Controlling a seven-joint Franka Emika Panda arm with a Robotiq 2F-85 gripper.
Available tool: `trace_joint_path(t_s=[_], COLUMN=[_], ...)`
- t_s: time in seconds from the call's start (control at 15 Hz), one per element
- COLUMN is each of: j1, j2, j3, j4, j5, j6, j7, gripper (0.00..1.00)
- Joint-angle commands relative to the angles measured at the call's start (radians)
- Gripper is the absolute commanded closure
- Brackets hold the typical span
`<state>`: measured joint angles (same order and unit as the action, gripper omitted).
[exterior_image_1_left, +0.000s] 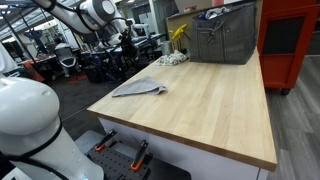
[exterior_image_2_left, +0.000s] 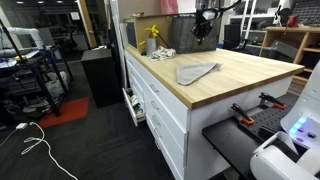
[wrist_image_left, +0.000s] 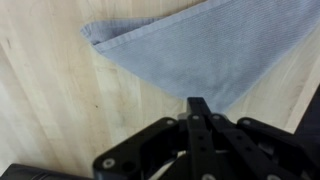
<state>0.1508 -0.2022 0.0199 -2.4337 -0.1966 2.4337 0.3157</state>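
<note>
Sitting at the far end of the surface (exterior_image_1_left: 200, 110): grey metal bin (exterior_image_1_left: 225, 40), yellow object (exterior_image_1_left: 179, 33), crumpled pale item (exterior_image_1_left: 172, 59). All are well apart from the grey cloth (exterior_image_2_left: 197, 72), and nothing blocks it. Cloth lies folded flat near the long edge above the drawers (exterior_image_2_left: 160, 110). Tool (wrist_image_left: 199, 103) has fingers together, gripping nothing; it hangs above the cloth, tip over one cloth corner in the wrist view. Surface is pale butcher-block wood. Room is a lab: red cabinet (exterior_image_1_left: 290, 40), cables (exterior_image_2_left: 35, 140) on the floor (exterior_image_2_left: 90, 140).

Matt woven cloth (wrist_image_left: 190, 45), smooth wooden tabletop (wrist_image_left: 50, 100)
</note>
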Motion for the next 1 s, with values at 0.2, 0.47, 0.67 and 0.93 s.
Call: trace_joint_path(t_s=[0.2, 0.47, 0.67, 0.93], j1=[-0.036, -0.047, -0.061, -0.060], j2=[-0.265, -0.373, -0.357, -0.384], j3=[0.006, -0.012, 0.005, 0.000], j4=[-0.024, -0.018, -0.003, -0.006], j5=[0.110, 0.114, 0.107, 0.110], j6=[-0.175, -0.296, -0.300, -0.318], j7=[-0.246, -0.342, -0.328, -0.342], gripper=[1.00, 0.87, 0.95, 0.97])
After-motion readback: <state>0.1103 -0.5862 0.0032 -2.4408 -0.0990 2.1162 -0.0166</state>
